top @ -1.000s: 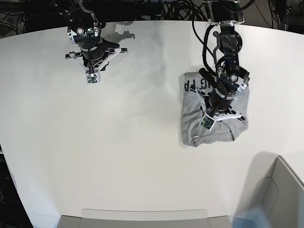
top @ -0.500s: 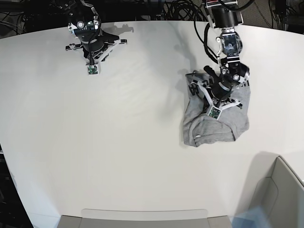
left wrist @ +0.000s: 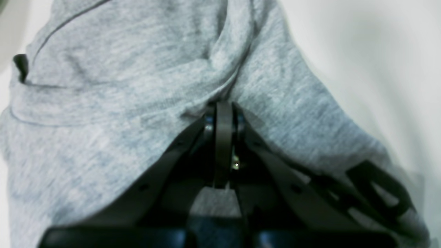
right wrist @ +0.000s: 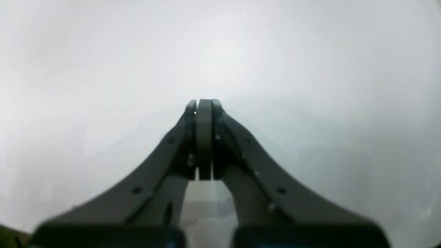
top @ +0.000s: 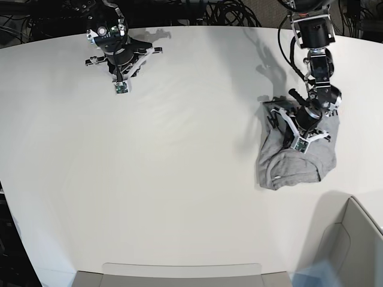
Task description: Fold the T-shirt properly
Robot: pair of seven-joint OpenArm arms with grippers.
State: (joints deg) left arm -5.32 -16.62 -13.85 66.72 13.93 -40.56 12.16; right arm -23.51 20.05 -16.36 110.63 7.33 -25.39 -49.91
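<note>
The T-shirt (left wrist: 113,103) under me is soft, heathered grey knit cloth, matt. My left gripper (left wrist: 223,113) looks matt black plastic. The table (top: 179,179) is smooth, white, faintly glossy.

Right gripper (right wrist: 204,103) pressed fully closed, nothing between its dark fingers (right wrist: 162,162); plain white table (right wrist: 103,51) beneath, blurred.

There is one T-shirt (top: 297,161), grey, lying folded into a compact rectangle on one white surface (top: 179,179). Two robot arms are in the base view, and each has one gripper: the left gripper (left wrist: 223,106) and the right gripper (right wrist: 204,103), so two grippers in all. Each arm also carries one small camera board, two boards together. At the lower right corner stands one grey bin (top: 353,251).
</note>
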